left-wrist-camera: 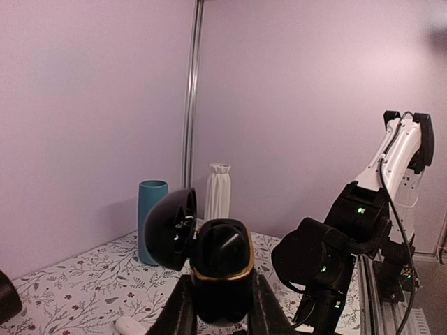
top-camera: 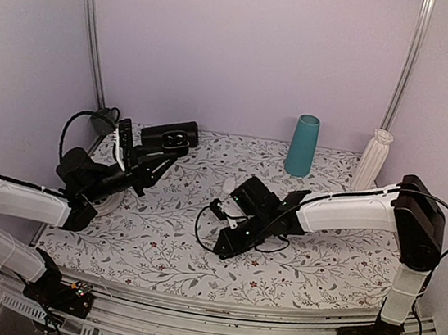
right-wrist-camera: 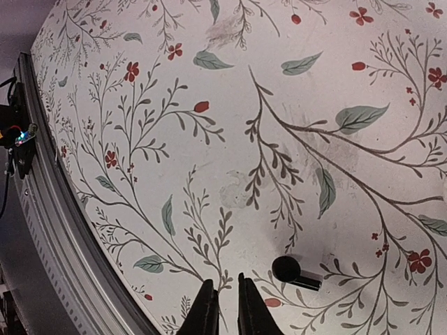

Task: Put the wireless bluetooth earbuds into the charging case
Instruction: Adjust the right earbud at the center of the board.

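the left gripper is clamped on the charging case, one finger down each side of the lower shell, and holds it up off the floral tablecloth at the back left of the table. the case stands upright in the left wrist view, with a gold band around its rim and its hinged lid swung open to the left. the well inside is dark with one pale glint, and i cannot tell whether an earbud sits in it. the one earbud that shows plainly lies flat on the cloth, round head and short stem, just to the side of the right gripper and outside it. that gripper hangs low over the cloth near the table's middle, its fingers drawn almost together with only a thin slit between them and nothing in it. a small white rounded object rests on the cloth to the right of the raised case. at the back wall stand a teal cup and a ribbed white vase, near each other, both upright, their insides hidden from all three views.
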